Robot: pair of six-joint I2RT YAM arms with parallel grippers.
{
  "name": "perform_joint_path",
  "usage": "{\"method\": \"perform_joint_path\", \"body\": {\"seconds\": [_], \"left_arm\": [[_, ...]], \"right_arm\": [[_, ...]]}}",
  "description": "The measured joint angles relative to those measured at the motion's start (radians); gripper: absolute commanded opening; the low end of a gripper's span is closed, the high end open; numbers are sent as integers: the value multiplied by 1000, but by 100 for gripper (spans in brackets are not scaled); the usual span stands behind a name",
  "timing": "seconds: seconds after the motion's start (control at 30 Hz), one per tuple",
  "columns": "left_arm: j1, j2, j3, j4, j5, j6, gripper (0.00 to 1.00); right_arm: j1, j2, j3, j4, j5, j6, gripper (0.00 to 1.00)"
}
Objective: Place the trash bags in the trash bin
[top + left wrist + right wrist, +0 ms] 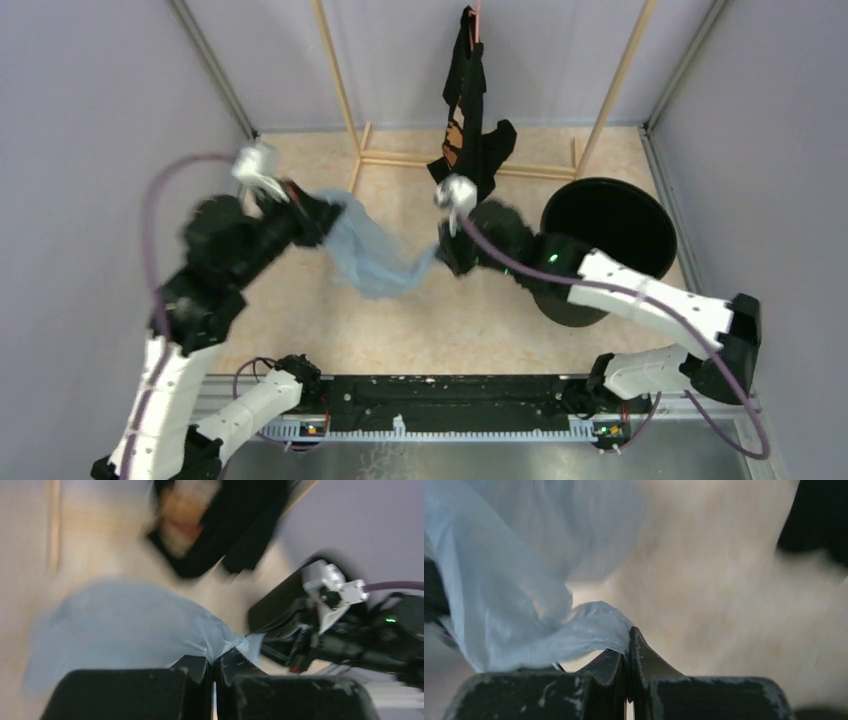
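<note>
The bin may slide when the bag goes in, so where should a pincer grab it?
Take the trash bin by its rim, from above, one finger inside, one outside: it stands upright, mouth open upward, round wall seemingly too wide to span. The right arc is bare; the right arm crosses the near-left part.

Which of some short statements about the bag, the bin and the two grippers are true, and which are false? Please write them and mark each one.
1. The left gripper is shut on the blue bag. True.
2. The right gripper is open and holds nothing. False: it is shut on another part of the bag.
3. The bag lies inside the bin. False: it hangs between the two grippers, to the left of the bin.
4. A black garment hangs at the back, behind the bag. True.
</note>
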Motion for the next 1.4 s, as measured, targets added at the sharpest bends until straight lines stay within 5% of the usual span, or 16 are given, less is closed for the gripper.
{"method": "perform_joint_path", "body": {"seconds": [0.1,0.2,0.3,0.4,0.53,0.63,0.7,0.8,0.87,0.93,1.03,1.17,1.27,1.4], "left_arm": [[0,114,493,169,101,80,0],[0,71,615,384,183,111,0],[0,-159,391,535,174,91,0],[0,-376,6,540,71,-27,0],[0,-289,-363,310,35,-162,0],[0,-151,-420,123,43,-179,0],[0,-106,-310,67,51,-145,0],[1,61,124,93,135,-66,0],[0,179,438,243,258,-40,0],[0,195,554,455,370,-38,0],[-1,31,398,637,443,-42,0],[-2,-232,30,591,292,-78,0],[-2,-277,-231,433,187,-135,0],[0,-172,-423,169,153,-179,0]], "right_arm": [[1,-12,433,56,-13,-64,0],[3,-137,584,225,-49,-95,0],[4,-335,463,385,-67,-108,0],[4,-427,224,526,-23,-79,0],[4,-224,-103,498,-9,24,0],[5,-37,-246,292,-33,61,0],[5,-38,-199,124,-19,41,0],[5,-35,111,16,-8,-23,0],[6,-31,426,44,-28,-69,0],[8,-65,622,163,-56,-98,0],[11,-246,565,337,-85,-121,0],[11,-423,235,511,-49,-84,0],[11,-327,-41,525,-34,-6,0],[11,-68,-247,265,-25,53,0]]}}
